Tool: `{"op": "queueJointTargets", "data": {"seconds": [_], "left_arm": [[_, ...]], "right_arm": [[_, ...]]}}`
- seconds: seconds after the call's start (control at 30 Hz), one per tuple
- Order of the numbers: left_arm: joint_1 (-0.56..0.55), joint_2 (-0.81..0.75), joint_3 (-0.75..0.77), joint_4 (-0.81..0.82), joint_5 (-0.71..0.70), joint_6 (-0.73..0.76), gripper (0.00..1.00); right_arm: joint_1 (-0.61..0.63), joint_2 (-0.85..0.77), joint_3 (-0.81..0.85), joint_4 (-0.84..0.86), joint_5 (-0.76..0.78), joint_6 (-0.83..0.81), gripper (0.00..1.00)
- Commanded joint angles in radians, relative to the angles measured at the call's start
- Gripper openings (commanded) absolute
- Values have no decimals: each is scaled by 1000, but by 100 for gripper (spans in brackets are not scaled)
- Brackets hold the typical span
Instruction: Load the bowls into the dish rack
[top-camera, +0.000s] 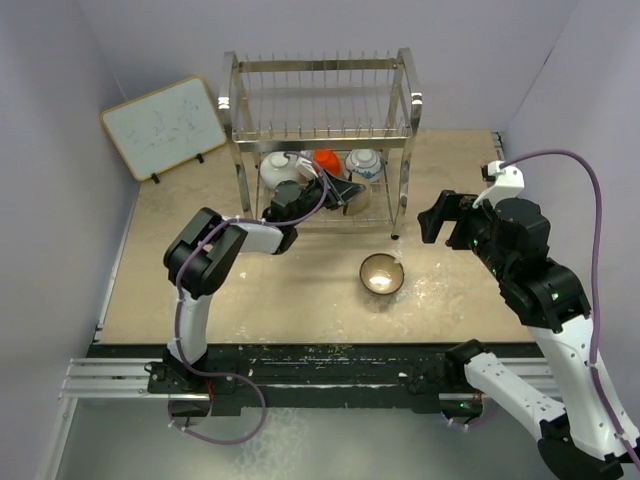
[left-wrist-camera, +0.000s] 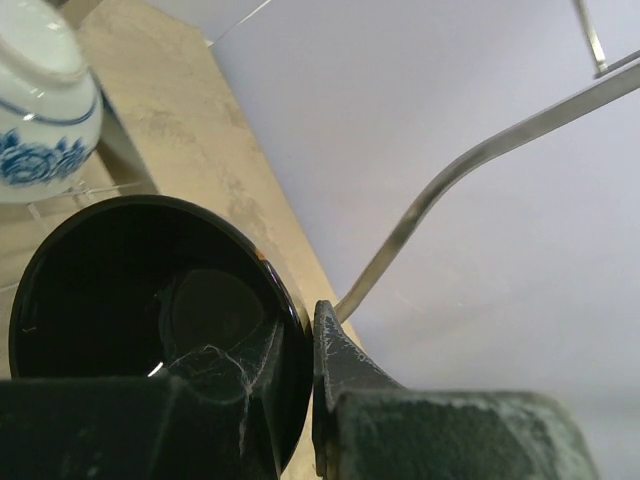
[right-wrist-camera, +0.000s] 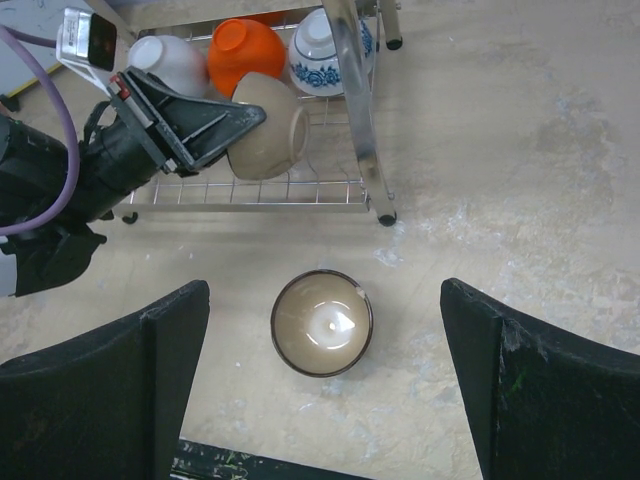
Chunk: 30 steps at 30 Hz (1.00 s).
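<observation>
while your left gripper (left-wrist-camera: 300, 352) clamps the glossy black-inside round bowl (left-wrist-camera: 120, 300) at the steel wire dish rack's (top-camera: 320, 130) lower shelf, your right gripper (right-wrist-camera: 322, 298) gapes empty over the brown pale-inside bowl (right-wrist-camera: 321, 325) before that rack.

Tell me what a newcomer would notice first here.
First, the tall steel dish rack at the far side, holding a white bowl, an orange bowl and a blue-and-white bowl on its lower shelf. Next, the left gripper pinching a black-lined bowl by that shelf, and a tan-brown bowl on the table near the open right gripper.
</observation>
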Motion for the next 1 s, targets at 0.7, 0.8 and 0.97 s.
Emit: {"op": "queueJointTargets", "data": {"seconds": [0.7, 0.8, 0.97], "left_arm": [[36, 256, 268, 365, -90, -259, 0], [36, 243, 215, 365, -119, -244, 3], [45, 254, 166, 381, -150, -245, 9]], "right_arm": [[-5, 18, -2, 46, 14, -24, 99], [-4, 17, -10, 46, 15, -25, 99], [-4, 13, -23, 46, 10, -22, 99]]}}
